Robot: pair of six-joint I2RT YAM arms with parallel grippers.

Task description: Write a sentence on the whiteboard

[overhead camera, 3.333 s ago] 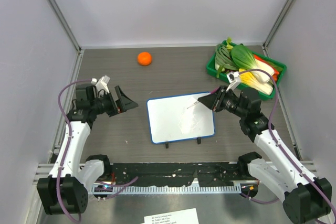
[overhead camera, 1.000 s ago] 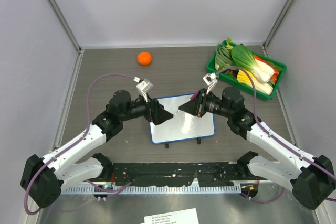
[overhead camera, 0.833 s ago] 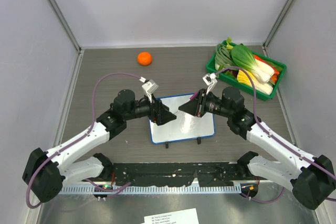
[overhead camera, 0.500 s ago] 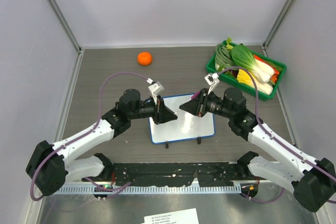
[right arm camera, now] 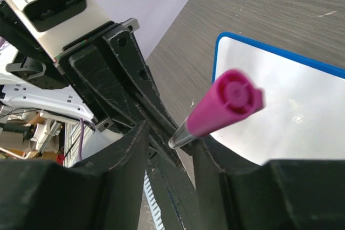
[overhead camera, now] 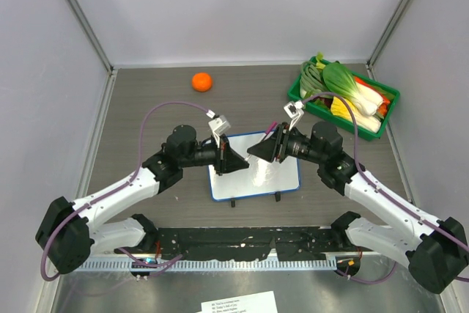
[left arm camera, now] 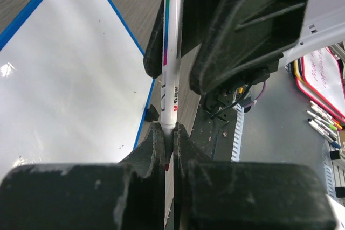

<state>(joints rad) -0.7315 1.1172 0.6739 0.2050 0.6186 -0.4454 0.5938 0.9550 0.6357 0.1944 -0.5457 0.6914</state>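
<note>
The whiteboard [overhead camera: 233, 179] lies flat mid-table, blue-framed, and its visible surface [left arm camera: 70, 90] is blank; no sentence shows. Above it the two grippers meet tip to tip. A white marker [left arm camera: 171, 52] with a rainbow stripe runs between them. My left gripper [overhead camera: 242, 165] is shut on its lower end [left arm camera: 170, 133]. The marker's pink cap [right arm camera: 223, 105] sticks out past my right gripper [right arm camera: 170, 144], whose jaws stand apart around the barrel; it rests against one finger [right arm camera: 215, 152] only. The right gripper [overhead camera: 254, 152] hangs over the board's upper middle.
An orange [overhead camera: 202, 81] lies at the back. A green tray [overhead camera: 295, 94] of vegetables stands at the back right. Grey walls close in the table on three sides. A printed sheet [overhead camera: 238, 303] lies below the arm bases.
My left arm swung right to meet the right gripper over the board, and its jaws closed on the marker's end. The right gripper's jaws have since spread apart.
</note>
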